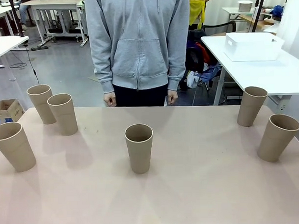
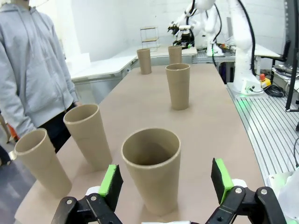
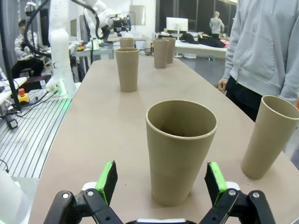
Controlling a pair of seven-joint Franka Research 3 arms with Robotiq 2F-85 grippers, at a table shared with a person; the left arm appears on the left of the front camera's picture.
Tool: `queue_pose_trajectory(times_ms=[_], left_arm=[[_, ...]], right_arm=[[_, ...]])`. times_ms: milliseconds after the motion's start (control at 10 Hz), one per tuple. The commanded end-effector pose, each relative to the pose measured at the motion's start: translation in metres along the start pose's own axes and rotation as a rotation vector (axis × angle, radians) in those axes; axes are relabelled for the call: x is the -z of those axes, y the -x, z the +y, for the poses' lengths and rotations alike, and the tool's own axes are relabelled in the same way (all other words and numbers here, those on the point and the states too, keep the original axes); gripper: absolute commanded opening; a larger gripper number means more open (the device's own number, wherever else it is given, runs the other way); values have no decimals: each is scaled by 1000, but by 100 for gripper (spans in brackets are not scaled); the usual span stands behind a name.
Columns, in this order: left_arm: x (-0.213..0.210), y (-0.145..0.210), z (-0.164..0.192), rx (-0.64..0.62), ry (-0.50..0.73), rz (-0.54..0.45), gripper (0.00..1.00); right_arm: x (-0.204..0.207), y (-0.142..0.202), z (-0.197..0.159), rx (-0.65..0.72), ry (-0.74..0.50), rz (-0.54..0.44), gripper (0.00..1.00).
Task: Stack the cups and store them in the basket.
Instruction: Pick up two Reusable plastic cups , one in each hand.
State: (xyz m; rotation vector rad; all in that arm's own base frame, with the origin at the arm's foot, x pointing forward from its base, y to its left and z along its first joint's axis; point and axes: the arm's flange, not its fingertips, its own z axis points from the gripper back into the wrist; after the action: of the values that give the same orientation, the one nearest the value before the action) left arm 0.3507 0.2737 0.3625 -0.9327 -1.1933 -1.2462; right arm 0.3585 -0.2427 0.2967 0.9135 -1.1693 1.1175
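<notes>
L hand [image 2: 166, 182] & R hand [image 3: 160, 181] both spread wide, ea. w/ upright cup [image 2: 152, 170] just ahead on table [image 2: 210, 121].

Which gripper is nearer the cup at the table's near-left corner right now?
Left. The left gripper is open right in front of that cup, lined up with it. The right gripper, also open, faces the near-right cup at the opposite end of the table.
</notes>
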Motion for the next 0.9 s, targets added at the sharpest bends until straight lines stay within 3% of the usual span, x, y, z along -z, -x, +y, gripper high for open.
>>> queue_pose_trajectory(times_ms=[0,400,700,800], left_arm=[[-10,56,-9,61,29,-44,100],[2,86,1,43,65,-72,100],[25,104,4,-10,178,-104,100],[28,110,8,-8,188,-70,100]], right_arm=[[3,9,-20,-56,-47,-29,100],[14,24,-39,-57,-16,-23,100],[16,27,-46,-64,-20,2,100],[15,32,-49,-61,-9,6,100]])
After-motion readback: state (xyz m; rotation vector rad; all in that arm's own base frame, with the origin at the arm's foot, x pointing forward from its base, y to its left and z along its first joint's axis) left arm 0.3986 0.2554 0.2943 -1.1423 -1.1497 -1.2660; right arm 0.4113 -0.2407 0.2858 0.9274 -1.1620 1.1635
